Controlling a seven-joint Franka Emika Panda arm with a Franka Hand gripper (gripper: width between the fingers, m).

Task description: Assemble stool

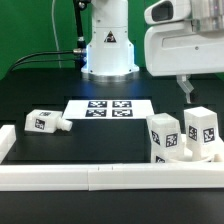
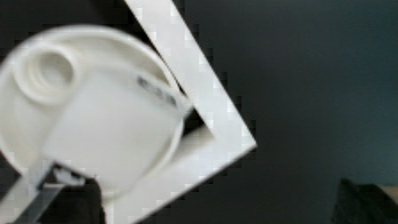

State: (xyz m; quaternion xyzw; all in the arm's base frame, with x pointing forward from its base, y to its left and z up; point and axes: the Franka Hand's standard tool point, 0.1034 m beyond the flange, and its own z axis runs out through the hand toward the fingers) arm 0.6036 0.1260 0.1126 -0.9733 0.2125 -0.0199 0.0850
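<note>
The white round seat (image 2: pixel 63 130) lies against the corner of the white rails, and in the exterior view it is low at the right (image 1: pixel 186 153). Two white tagged legs stand upright on it (image 1: pixel 163 134) (image 1: pixel 203 130). In the wrist view one leg (image 2: pixel 111 125) rises from the seat beside an open hole (image 2: pixel 54 68). A third leg (image 1: pixel 45 122) lies on its side on the black table at the exterior view's left. My gripper (image 1: pixel 186 92) hovers above the upright legs, open and empty; in the wrist view (image 2: pixel 205 208) its dark fingertips (image 2: pixel 36 198) stand far apart.
The marker board (image 1: pixel 108 107) lies flat in the middle, before the robot base (image 1: pixel 108 50). Long white rails run along the front (image 1: pixel 100 176) and the left (image 1: pixel 6 140), and the front one and one on the right show as a corner in the wrist view (image 2: pixel 210 95).
</note>
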